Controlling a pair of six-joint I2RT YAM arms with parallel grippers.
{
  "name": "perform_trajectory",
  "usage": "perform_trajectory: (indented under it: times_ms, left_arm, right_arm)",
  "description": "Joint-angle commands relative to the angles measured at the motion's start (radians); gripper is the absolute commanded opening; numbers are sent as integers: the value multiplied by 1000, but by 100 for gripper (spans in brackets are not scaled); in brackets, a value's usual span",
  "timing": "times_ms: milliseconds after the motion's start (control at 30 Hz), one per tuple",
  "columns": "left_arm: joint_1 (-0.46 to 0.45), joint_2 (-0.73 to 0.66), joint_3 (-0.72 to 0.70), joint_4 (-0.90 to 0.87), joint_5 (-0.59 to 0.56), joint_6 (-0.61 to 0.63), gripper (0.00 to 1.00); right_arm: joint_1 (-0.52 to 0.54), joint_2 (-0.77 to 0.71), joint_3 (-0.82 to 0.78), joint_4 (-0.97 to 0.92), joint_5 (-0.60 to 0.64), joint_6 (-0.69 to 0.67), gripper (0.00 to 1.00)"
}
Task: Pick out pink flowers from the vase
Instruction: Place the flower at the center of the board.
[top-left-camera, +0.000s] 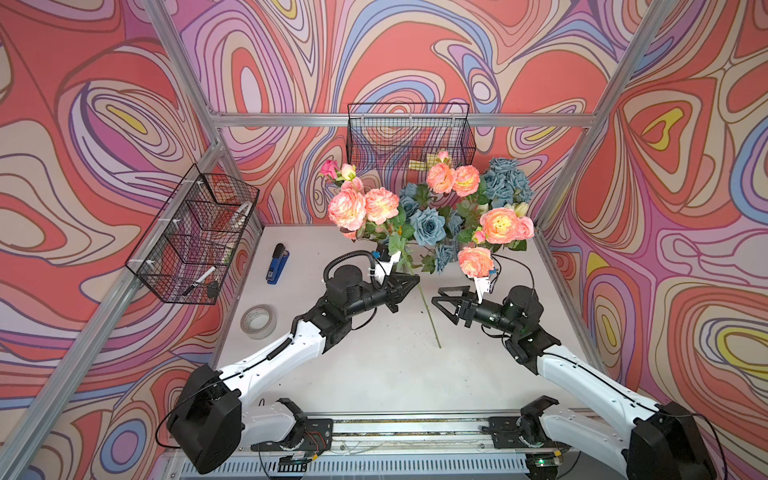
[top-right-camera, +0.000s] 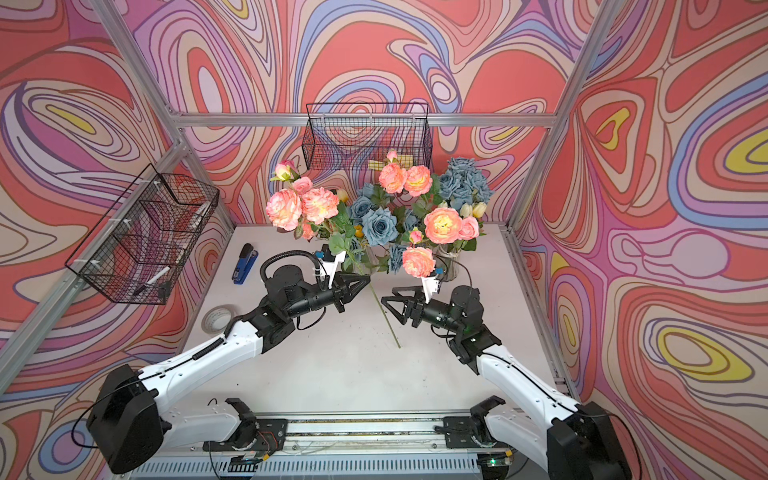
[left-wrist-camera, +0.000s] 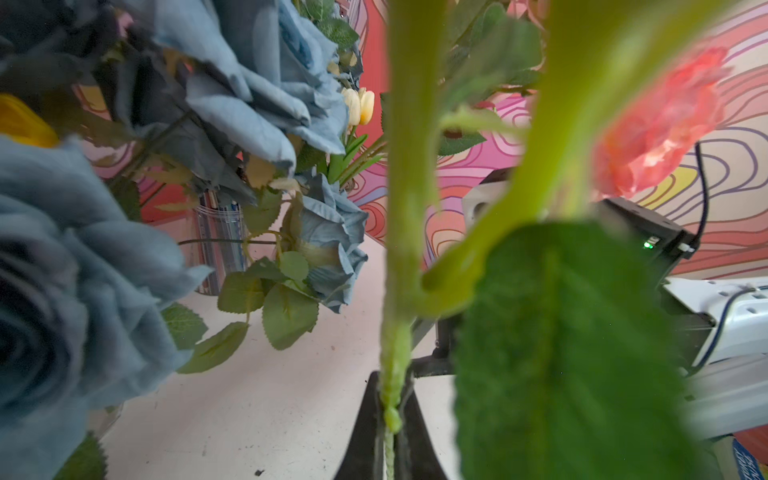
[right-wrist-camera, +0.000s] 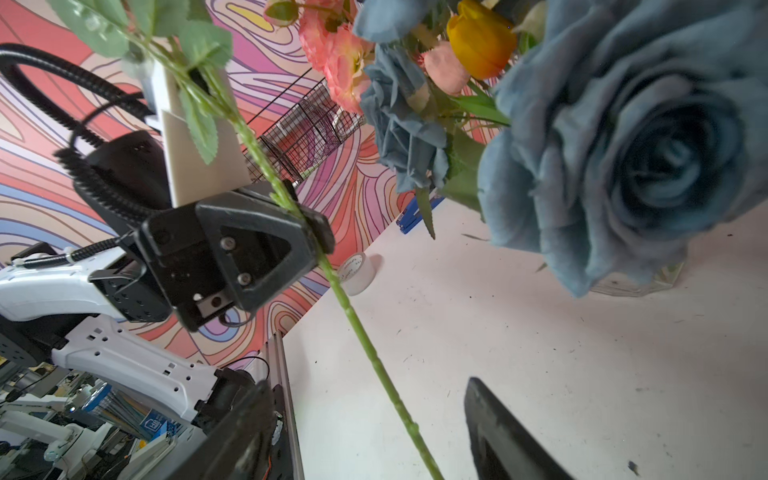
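Your left gripper (top-left-camera: 415, 279) clamped the stem (top-left-camera: 430, 316) of the pink flowers (top-left-camera: 359, 208), right gripper (top-left-camera: 438, 305) gaped beside it; leaves (left-wrist-camera: 561, 353) risked snagging blue roses (top-left-camera: 428, 226).

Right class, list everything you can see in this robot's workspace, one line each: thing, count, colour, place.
pink flowers: six large blooms plus small buds, peach-pink; left bunch apparently on the held stem, the rest in the bouquet at the table's back
blue roses: several, dusty blue; in the bouquet
tulips: a few, white-yellow; bouquet's right side
vase: clear; under the bouquet, count unclear
stapler: one, blue and black; table, back left
tape roll: one, whitish; table's left edge
wire baskets: two, black; left wall, back wall
table: one, white
left arm: white and black; jaws shut on the green stem
right arm: white and black; jaws open beside that stem
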Motion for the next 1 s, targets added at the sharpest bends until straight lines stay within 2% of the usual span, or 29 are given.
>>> perform_trajectory:
  times_ms: [0,200,367,600,800,867,967]
  left_arm:
    - [-1,-70,-36,40,-73,9,0]
    - [-1,-184,-75,-90,-134,-16,0]
    - [-1,-277,-153,-114,-192,-74,0]
    - [-1,-381,-241,-158,-343,-97,0]
    - [7,-413,-244,-238,-493,-184,0]
    - [37,-401,-215,-296,-493,-250,0]
    - [105,-366,-197,-323,-429,-359,0]
  right_arm:
    - [15,20,11,-52,54,-42,73]
    - [17,8,-35,-118,154,-65,77]
    - [17,-5,-49,-205,259,-103,79]
    - [16,19,-57,-217,292,-115,80]
    - [16,43,-54,-206,297,-114,80]
    - [16,46,-54,-208,302,-117,81]
    - [16,55,-55,-206,306,-120,81]
